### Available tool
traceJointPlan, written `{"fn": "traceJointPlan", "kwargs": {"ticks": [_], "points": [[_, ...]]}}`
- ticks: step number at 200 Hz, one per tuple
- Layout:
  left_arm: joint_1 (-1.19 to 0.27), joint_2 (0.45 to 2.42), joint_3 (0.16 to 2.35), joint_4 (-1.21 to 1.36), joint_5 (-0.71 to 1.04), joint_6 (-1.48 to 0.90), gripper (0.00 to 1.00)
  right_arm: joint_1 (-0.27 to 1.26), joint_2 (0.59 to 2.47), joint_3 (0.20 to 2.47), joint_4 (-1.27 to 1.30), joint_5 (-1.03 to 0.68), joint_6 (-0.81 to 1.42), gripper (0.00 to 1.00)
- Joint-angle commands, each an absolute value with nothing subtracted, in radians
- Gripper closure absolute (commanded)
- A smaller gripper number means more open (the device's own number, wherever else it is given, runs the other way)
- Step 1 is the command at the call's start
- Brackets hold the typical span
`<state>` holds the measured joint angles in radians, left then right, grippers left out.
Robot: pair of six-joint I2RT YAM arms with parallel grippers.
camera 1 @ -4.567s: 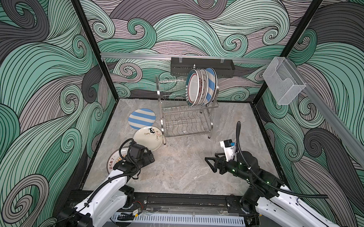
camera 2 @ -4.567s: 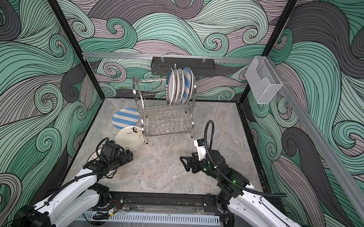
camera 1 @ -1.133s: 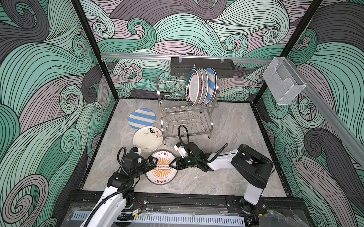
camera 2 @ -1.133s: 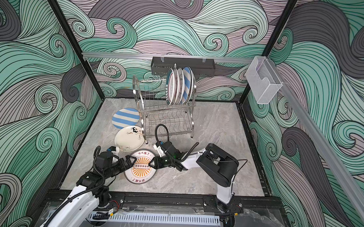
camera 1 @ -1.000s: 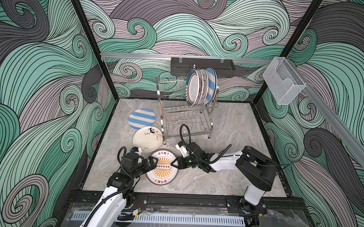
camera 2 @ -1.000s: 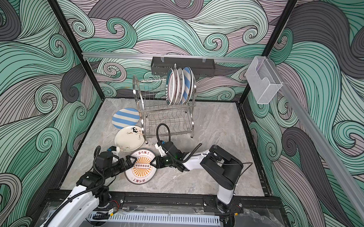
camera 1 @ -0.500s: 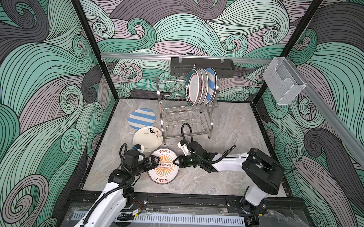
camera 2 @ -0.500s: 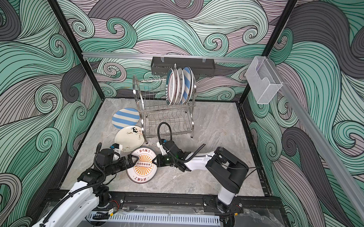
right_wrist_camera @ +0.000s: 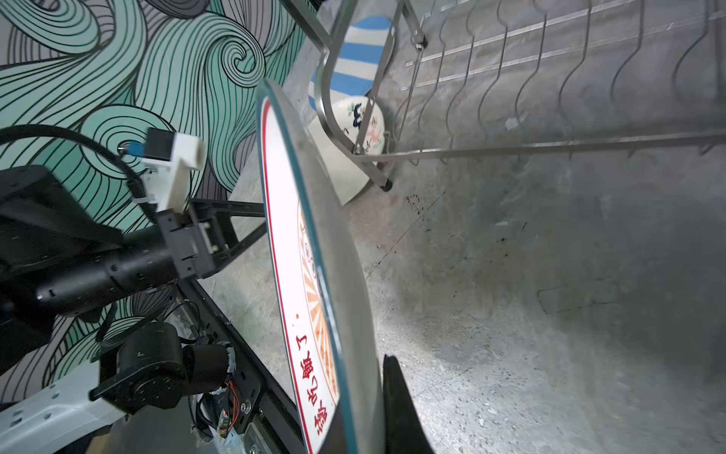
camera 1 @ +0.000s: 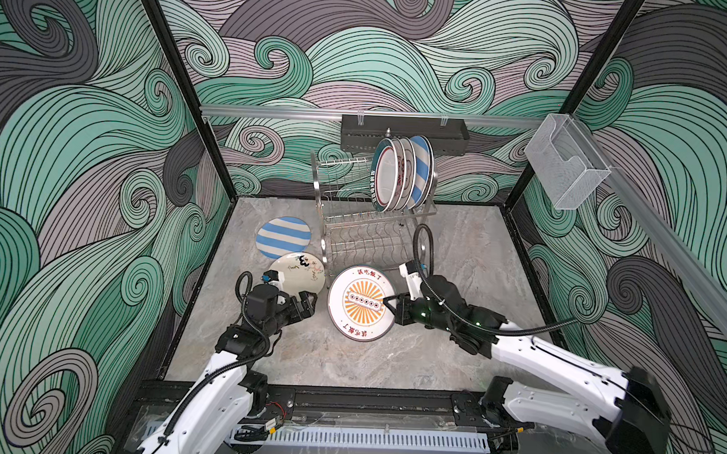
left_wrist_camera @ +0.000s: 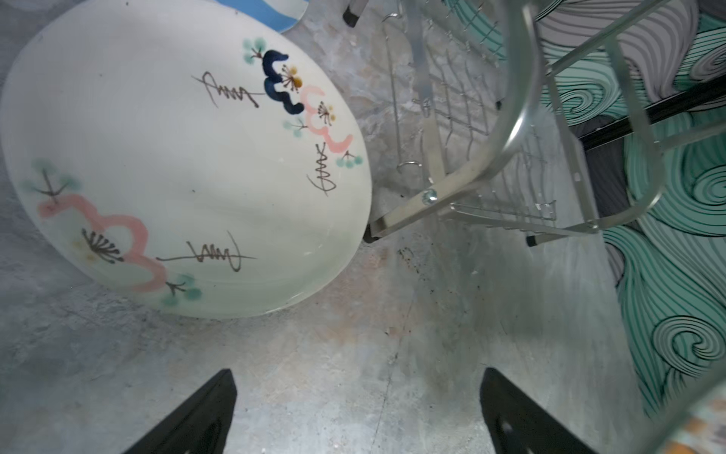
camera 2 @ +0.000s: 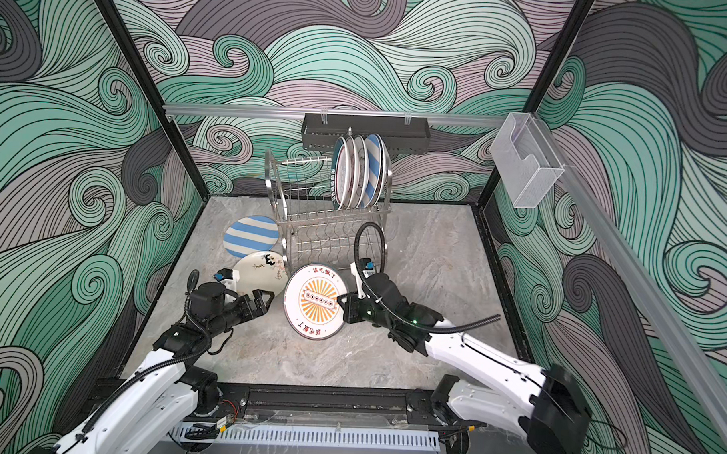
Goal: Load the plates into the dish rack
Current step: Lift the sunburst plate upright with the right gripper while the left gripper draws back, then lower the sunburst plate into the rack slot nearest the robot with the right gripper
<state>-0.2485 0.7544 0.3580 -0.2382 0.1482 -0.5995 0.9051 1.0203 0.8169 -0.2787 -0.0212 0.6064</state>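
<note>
- Done: the rack (camera 1: 370, 224) holds a row of plates (camera 1: 401, 173) standing upright at one end of its upper shelf (camera 1: 342, 181). There seem to be four, though they overlap too closely for a sure count.
- The other slots of that shelf are bare, and so is the whole lower shelf (camera 1: 365, 247).
- In hand: the sunburst plate (camera 1: 361, 305) is just in front of the rack, tipped up on edge. The right gripper (camera 1: 389, 304) is pinched tight on its rim.
- The left gripper (camera 1: 308, 305) is also in front of the rack, apart from the sunburst plate. Its jaws are spread wide and hold nothing.
- Left to do: the striped plate (camera 1: 283, 237) lies flat beside the rack, at the end away from the loaded row.
- The cream plate (camera 1: 300, 271) lies flat just beside the rack's front corner on that same side, next to the striped plate.
- Judgement: a little over half of the plates in view are loaded and three are outside. The sunburst plate looks to be next; it needs raising and turning upright over a free slot.
</note>
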Motion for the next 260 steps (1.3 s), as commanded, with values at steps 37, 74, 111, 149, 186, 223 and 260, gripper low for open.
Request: {"fn": "traceJointPlan", "kwargs": {"ticks": [37, 74, 111, 149, 186, 223, 260], "points": [[-0.233, 0.833, 0.439, -0.176, 0.096, -0.509, 0.01, 0.933, 1.097, 1.283, -0.574, 0.127, 0.410, 1.00], [-0.226, 0.795, 0.342, -0.068, 0.135, -0.458, 0.01, 0.948, 1.201, 1.542, -0.596, 0.272, 0.312, 1.00], [-0.222, 0.717, 0.284, -0.041, 0.199, -0.425, 0.02, 0.971, 1.351, 1.785, -0.562, 0.521, 0.196, 1.00], [-0.221, 0.645, 0.237, -0.009, 0.188, -0.429, 0.01, 0.983, 1.473, 1.938, -0.484, 0.778, 0.082, 1.00], [-0.221, 0.670, 0.236, 0.010, 0.200, -0.431, 0.01, 0.983, 1.614, 2.083, -0.476, 0.965, 0.012, 1.00], [-0.220, 0.717, 0.253, 0.012, 0.221, -0.432, 0.01, 0.985, 1.723, 2.188, -0.497, 1.007, 0.023, 1.00], [-0.221, 0.721, 0.253, 0.011, 0.227, -0.433, 0.01, 0.982, 1.817, 2.264, -0.492, 1.059, 0.021, 1.00]]}}
